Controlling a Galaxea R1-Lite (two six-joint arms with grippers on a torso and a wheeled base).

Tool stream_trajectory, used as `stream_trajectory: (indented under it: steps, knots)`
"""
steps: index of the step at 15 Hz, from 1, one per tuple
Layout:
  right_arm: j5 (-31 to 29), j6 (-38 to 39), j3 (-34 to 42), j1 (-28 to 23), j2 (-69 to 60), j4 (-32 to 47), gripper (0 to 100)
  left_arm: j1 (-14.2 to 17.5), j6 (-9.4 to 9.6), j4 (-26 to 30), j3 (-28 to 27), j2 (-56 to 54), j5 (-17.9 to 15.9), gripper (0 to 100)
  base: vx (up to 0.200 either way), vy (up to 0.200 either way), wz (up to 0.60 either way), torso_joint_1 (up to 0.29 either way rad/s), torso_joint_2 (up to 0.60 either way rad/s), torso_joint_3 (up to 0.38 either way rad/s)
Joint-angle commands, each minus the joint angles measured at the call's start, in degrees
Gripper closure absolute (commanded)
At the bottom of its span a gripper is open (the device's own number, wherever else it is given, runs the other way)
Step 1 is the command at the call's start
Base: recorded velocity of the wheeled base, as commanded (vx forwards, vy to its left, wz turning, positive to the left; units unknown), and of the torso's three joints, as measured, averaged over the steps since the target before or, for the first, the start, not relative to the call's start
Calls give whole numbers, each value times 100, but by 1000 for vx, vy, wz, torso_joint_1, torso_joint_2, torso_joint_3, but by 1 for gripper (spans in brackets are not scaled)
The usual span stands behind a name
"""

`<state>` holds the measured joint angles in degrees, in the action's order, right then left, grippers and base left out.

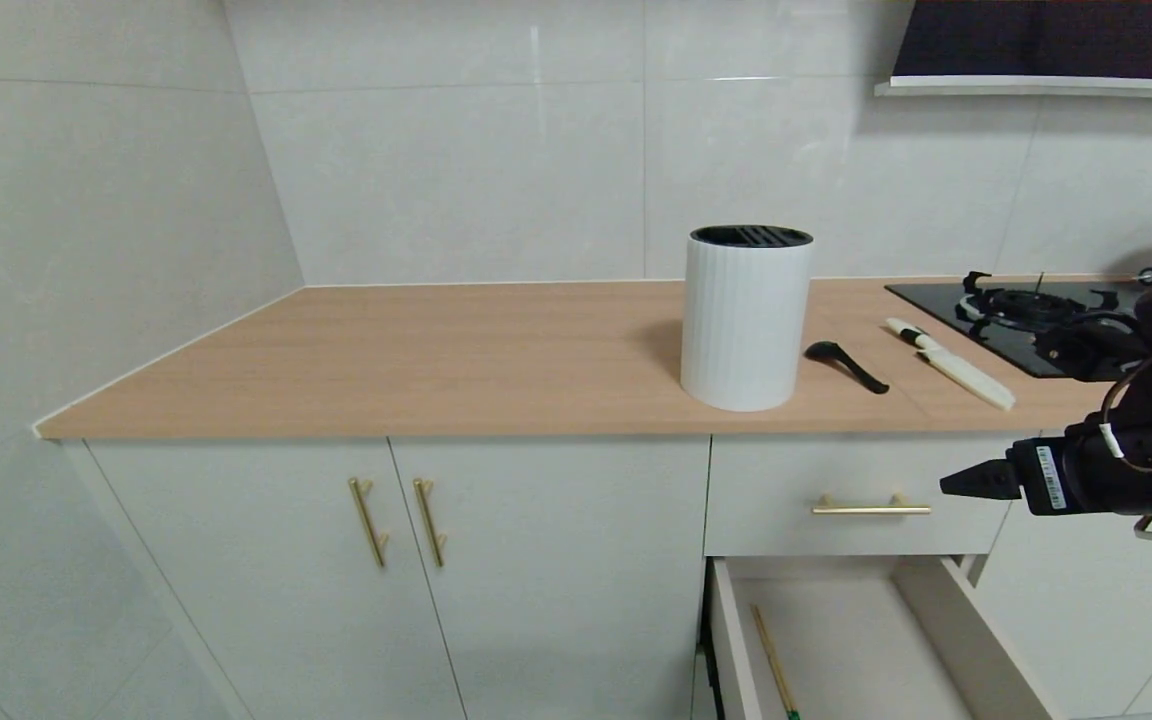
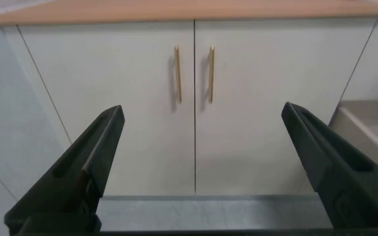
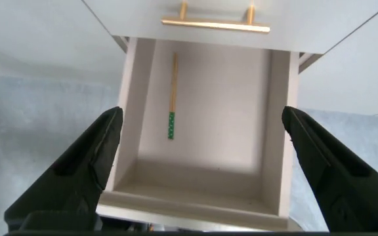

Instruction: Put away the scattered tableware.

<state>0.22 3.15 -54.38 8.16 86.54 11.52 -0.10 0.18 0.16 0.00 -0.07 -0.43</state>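
Observation:
A black spoon (image 1: 844, 365) and a white-handled knife (image 1: 951, 363) lie on the wooden counter (image 1: 436, 360), to the right of a white ribbed utensil holder (image 1: 746, 320). A chopstick with a green end (image 1: 774, 672) (image 3: 172, 95) lies in the open lower drawer (image 1: 731, 640) (image 3: 277, 151). My right gripper (image 1: 951, 484) (image 3: 202, 118) hangs open and empty above that drawer, in front of the shut upper drawer. My left gripper (image 2: 202, 115) is open and empty, low down, facing the cabinet doors (image 2: 195, 98).
A black gas hob (image 1: 1021, 310) sits at the counter's right end, just beyond the knife. The upper drawer has a gold handle (image 1: 871, 508) (image 3: 215, 25). Two gold handles (image 1: 398, 520) (image 2: 193, 73) mark the cabinet doors. Tiled walls close off the back and left.

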Motion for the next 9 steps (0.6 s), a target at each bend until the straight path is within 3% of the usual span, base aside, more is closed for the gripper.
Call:
stream_trajectory:
  steps: [1,6,9]
  knots:
    - [4,-42,42,11,38,-9,0,1,-1,2,0,7,-1,0,0,0,0,203,-486,-266]
    - [13,-60,59,11,56,-53,0,1,-1,2,0,7,-1,0,0,0,0,216,-492,-280]
    - [13,-130,-29,11,205,-264,0,1,-1,2,0,7,-1,0,0,0,0,74,-159,-87]
